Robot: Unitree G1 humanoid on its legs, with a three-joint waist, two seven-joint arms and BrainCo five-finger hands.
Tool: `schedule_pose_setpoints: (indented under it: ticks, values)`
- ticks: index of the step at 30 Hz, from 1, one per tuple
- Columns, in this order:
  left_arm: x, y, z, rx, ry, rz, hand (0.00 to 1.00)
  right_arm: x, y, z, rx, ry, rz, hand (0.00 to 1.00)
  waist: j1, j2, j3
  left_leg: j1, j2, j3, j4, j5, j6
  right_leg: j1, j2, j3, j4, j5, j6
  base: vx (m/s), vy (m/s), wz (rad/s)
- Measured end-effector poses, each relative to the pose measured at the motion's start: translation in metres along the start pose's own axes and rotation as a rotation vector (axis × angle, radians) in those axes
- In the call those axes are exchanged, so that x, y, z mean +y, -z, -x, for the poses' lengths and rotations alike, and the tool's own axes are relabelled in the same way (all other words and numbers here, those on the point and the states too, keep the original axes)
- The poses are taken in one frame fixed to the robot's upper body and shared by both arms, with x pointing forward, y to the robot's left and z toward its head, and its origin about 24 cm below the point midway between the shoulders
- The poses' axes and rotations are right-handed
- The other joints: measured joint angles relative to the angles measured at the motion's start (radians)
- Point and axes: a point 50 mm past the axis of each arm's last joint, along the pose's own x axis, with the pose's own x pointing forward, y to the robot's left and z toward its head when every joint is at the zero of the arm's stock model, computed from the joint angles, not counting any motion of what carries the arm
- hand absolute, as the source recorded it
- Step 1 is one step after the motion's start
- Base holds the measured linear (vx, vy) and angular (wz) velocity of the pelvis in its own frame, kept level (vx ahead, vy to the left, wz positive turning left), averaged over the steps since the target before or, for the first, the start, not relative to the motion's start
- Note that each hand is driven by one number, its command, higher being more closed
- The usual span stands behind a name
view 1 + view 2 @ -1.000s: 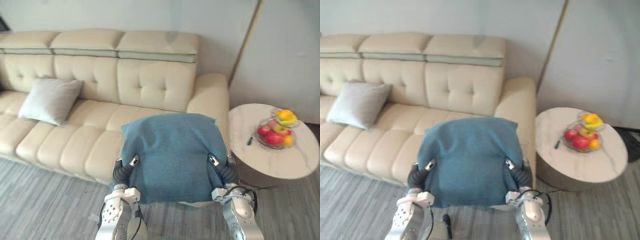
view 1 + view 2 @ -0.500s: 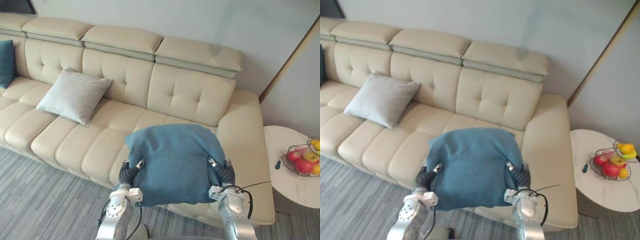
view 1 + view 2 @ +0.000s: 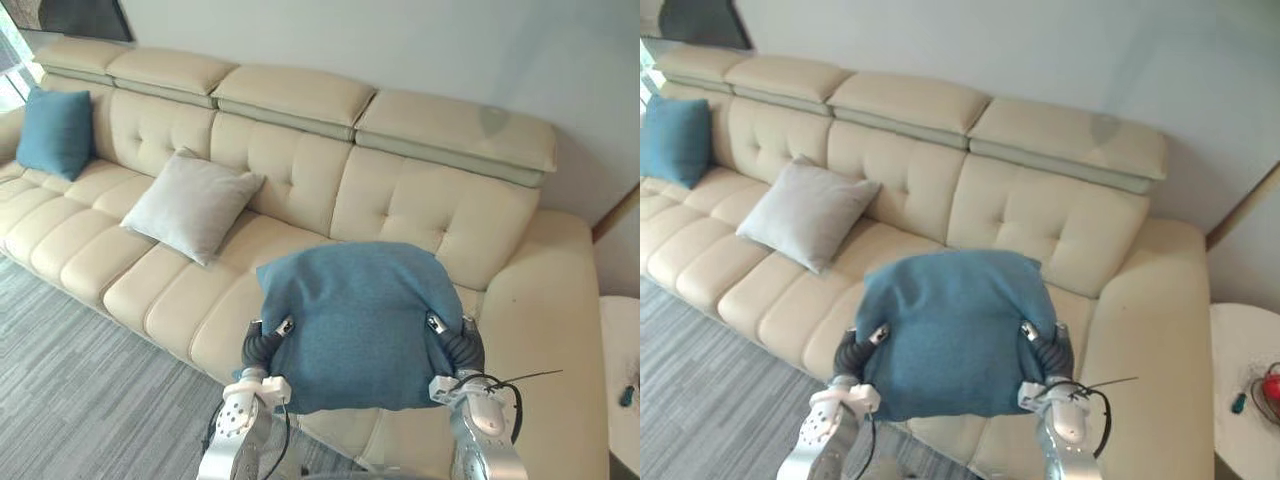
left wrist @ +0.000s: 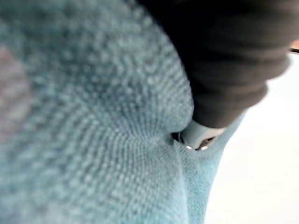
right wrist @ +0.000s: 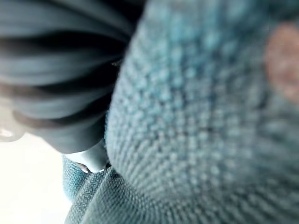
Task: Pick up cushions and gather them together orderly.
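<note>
I hold a large blue cushion (image 3: 355,320) up in front of me, between my left hand (image 3: 259,347) and right hand (image 3: 463,349), above the sofa's front edge. Its knitted cloth (image 4: 93,140) lies tight against my left wrist cover (image 4: 224,60). The same cloth (image 5: 210,140) lies against my right wrist cover (image 5: 56,79). A grey cushion (image 3: 192,203) leans on the sofa's backrest to the left. A smaller teal cushion (image 3: 55,133) stands at the sofa's far left end.
The long cream sofa (image 3: 420,200) runs across the view, with bare seats between the cushions and a wide armrest (image 3: 555,330) on the right. Grey striped floor (image 3: 80,380) lies in front. A round side table's edge (image 3: 1240,360) shows at the far right.
The whole view has swung left: the side table with fruit has slid off to the right and the teal cushion has come into sight. The blue cushion stays held between both hands.
</note>
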Motion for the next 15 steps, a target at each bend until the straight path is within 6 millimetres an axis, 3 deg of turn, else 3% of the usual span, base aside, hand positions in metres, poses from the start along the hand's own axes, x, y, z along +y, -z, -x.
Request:
schedule_pose_setpoints:
  ticks: [2, 3, 9, 15]
  values:
    - [-0.0019, -0.0022, -0.0005, -0.011, 0.003, 0.008, 1.00, -0.0005, -0.0005, 0.0002, -0.002, 0.005, 0.002, 1.00, -0.003, 0.020, -0.009, 0.028, 0.033, -0.020, -0.197, 0.039, 0.000, -0.013, 0.011, 0.023, 0.005, 0.000, 0.005, 0.13, 0.165, -0.50]
    - [-0.0016, -0.0015, -0.0002, -0.008, 0.000, 0.007, 1.00, 0.0003, 0.0004, 0.0005, 0.004, 0.010, -0.003, 1.00, -0.002, 0.022, -0.016, 0.063, 0.017, -0.051, -0.249, 0.036, -0.025, -0.023, 0.007, 0.060, 0.013, -0.005, 0.029, 0.11, 0.191, -0.45]
    - [-0.0003, -0.0007, 0.0008, -0.004, 0.000, -0.018, 1.00, 0.0014, 0.0020, 0.0018, 0.012, 0.014, -0.010, 1.00, -0.012, -0.020, -0.022, 0.138, -0.025, -0.021, -0.326, 0.036, -0.025, 0.004, -0.028, 0.132, -0.043, 0.019, 0.067, 0.05, 0.144, -0.33]
    - [-0.0026, -0.0001, 0.0014, -0.001, 0.015, -0.038, 1.00, 0.0003, 0.0036, 0.0021, 0.013, 0.037, 0.038, 1.00, -0.026, -0.028, -0.044, 0.172, -0.028, 0.017, -0.403, 0.043, -0.028, -0.003, -0.027, 0.176, -0.092, 0.053, 0.084, -0.01, 0.032, -0.25]
